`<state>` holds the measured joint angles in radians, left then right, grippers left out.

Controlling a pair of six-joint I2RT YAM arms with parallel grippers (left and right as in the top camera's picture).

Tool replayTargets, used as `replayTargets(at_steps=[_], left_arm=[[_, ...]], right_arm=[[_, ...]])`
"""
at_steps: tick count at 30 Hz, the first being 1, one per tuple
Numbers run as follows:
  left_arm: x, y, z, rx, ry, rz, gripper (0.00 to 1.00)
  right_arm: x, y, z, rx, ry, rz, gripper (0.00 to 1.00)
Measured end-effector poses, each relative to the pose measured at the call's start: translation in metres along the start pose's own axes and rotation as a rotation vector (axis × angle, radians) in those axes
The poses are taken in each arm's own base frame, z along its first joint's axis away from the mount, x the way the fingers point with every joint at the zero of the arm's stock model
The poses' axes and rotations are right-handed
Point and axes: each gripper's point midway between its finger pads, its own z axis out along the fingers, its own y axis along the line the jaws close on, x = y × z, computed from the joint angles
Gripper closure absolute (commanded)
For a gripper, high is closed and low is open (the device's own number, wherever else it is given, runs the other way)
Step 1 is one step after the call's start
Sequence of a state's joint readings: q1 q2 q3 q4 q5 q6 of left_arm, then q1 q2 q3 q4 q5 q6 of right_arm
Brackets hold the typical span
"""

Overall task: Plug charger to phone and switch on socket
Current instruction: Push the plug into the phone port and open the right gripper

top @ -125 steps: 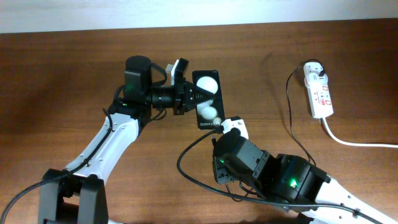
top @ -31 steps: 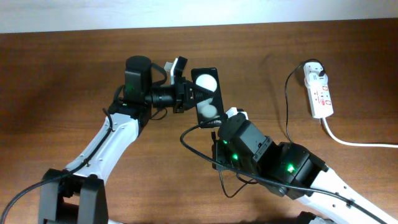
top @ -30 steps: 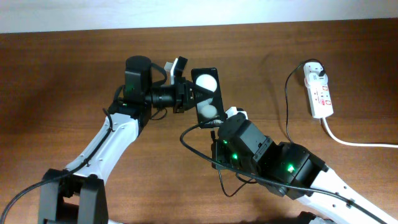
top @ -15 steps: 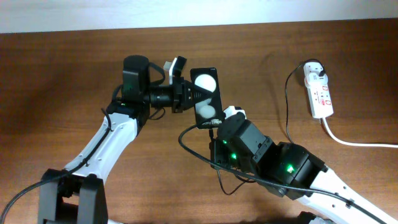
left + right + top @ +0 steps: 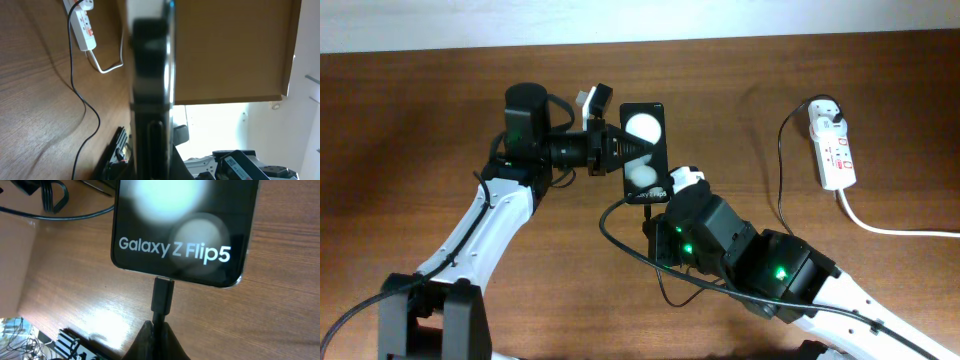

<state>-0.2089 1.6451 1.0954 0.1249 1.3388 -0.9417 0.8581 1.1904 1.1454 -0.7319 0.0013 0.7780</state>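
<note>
**Ann:** Overhead view first. What's the left gripper (image 5: pixel 620 152) up to?

**Ben:** It's clamped tight on the phone (image 5: pixel 645 150), gripping the 9 o'clock edge. I'd say the phone is lifted. The left wrist view shows it edge-on in the grip, though blurred.

**Ann:** And the charger?

**Ben:** Look at the right wrist view. The right gripper (image 5: pixel 158 330) is pinched closed on the charger (image 5: pixel 162 296) just behind the plug tip. The tip meets the phone's 6 o'clock edge, under the "Galaxy Z Flip5" lettering (image 5: pixel 175 249). It looks to be in the port, but I can't tell if it's fully home.

**Ann:** So which step is this?

**Ben:** Plugging in, and near the end of it, by my reckoning. Next it wants a straight push toward 12 o'clock, then a release that doesn't tug the cable.

**Ann:** And the socket (image 5: pixel 835 150)?

**Ben:** Well apart, at 3 o'clock from the phone, with the adapter (image 5: pixel 825 112) in its 12 o'clock end. It's not yet switched on, I'd guess. A freed gripper has to go over there for that.
</note>
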Motion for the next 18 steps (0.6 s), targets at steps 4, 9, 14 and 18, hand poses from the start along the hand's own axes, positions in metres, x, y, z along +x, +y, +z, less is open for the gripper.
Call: replayTargets(at_steps=[4,9,14,18], left_arm=[[0.002,-0.001,0.001,0.007,0.013,0.002,1.00],[0.013,-0.003,0.012,0.019,0.054,0.022,1.00],[0.014,-0.001,0.015,0.013,0.055,0.055,1.00],[0.012,0.000,0.015,0.006,0.042,0.145,1.00]], right_arm=[[-0.003,0.004,0.000,-0.017,-0.013,-0.001,0.69],[-0.007,-0.006,-0.007,0.027,-0.038,0.005,0.51],[-0.007,-0.030,-0.048,0.097,-0.100,0.001,0.42],[-0.005,-0.044,-0.065,0.144,-0.124,-0.002,0.42]])
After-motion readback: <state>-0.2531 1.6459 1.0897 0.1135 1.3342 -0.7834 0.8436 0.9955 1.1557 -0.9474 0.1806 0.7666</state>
